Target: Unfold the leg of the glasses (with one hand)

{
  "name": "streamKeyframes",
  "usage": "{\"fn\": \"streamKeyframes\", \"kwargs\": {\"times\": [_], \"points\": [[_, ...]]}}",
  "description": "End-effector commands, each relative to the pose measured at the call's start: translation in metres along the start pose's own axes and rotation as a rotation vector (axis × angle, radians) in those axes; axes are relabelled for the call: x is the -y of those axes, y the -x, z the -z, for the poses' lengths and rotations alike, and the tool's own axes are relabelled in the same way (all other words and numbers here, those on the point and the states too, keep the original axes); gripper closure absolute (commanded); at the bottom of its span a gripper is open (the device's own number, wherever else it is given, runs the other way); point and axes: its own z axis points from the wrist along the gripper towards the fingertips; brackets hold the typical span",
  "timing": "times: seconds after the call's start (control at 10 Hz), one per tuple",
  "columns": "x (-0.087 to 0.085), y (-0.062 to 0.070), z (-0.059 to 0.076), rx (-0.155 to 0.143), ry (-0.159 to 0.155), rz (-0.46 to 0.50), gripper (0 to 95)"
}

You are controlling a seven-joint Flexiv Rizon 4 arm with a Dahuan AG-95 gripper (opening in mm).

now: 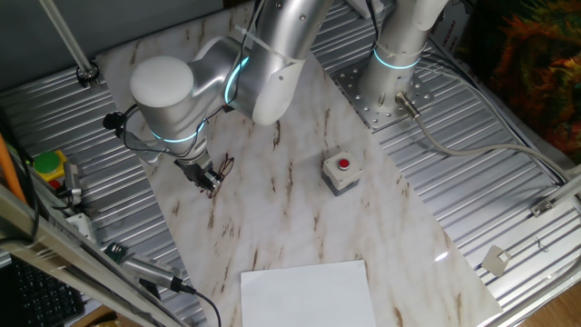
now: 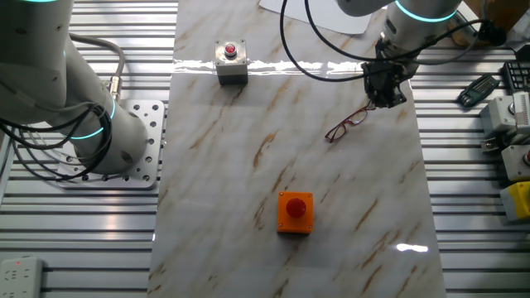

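The glasses (image 2: 346,124) lie on the marble board, a thin reddish-brown wire frame slanting from lower left to upper right. In one fixed view the glasses (image 1: 224,167) show just right of the fingers. My gripper (image 2: 384,99) stands low over the board at the frame's upper right end, where the leg hinges. The gripper (image 1: 210,181) points down with its dark fingers close together. The leg is too thin to make out apart from the frame. Whether the fingers hold it is unclear.
A grey button box (image 1: 341,172) with a red button sits mid-board, also seen as the grey box (image 2: 231,62). An orange box (image 2: 295,213) with a red button stands nearer the front. A white sheet (image 1: 309,291) lies at the board's edge. Ribbed metal table (image 2: 464,207) surrounds the board.
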Motion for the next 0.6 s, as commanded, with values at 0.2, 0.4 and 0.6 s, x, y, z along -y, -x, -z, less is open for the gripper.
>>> {"fn": "streamKeyframes", "kwargs": {"times": [0.2, 0.4, 0.6], "points": [[-0.0002, 0.0001, 0.0002, 0.002, -0.003, 0.0, 95.0], [-0.0002, 0.0001, 0.0002, 0.011, -0.01, 0.005, 76.0], [-0.0002, 0.0001, 0.0001, 0.01, -0.009, -0.002, 76.0]]}}
